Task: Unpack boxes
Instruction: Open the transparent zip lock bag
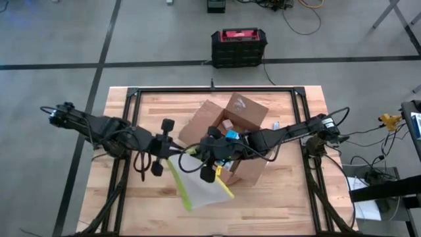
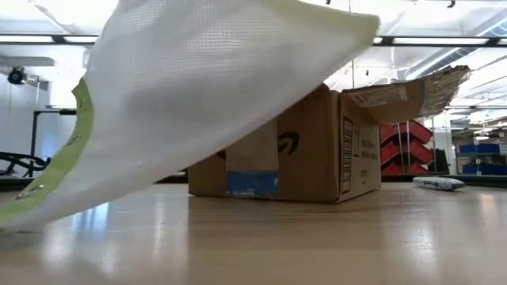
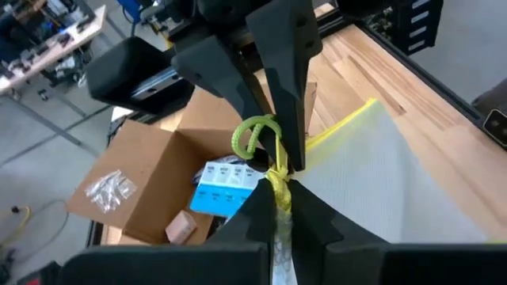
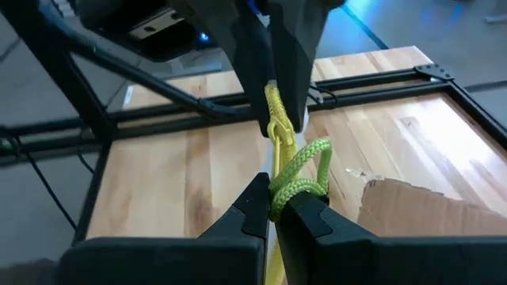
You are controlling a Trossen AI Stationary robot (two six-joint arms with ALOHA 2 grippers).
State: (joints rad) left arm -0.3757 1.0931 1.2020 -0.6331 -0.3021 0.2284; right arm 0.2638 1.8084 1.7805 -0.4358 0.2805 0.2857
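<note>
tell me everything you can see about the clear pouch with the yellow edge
The pouch is a flat bag of clear mesh-textured plastic with a yellow-green border and a yellow cord loop at its zipper end. It hangs tilted in front of the open cardboard box, its lower end on the wooden table. The left pincer and the right pincer are both shut on its yellow pull end, facing each other. In the low view it drapes across the foreground.
</note>
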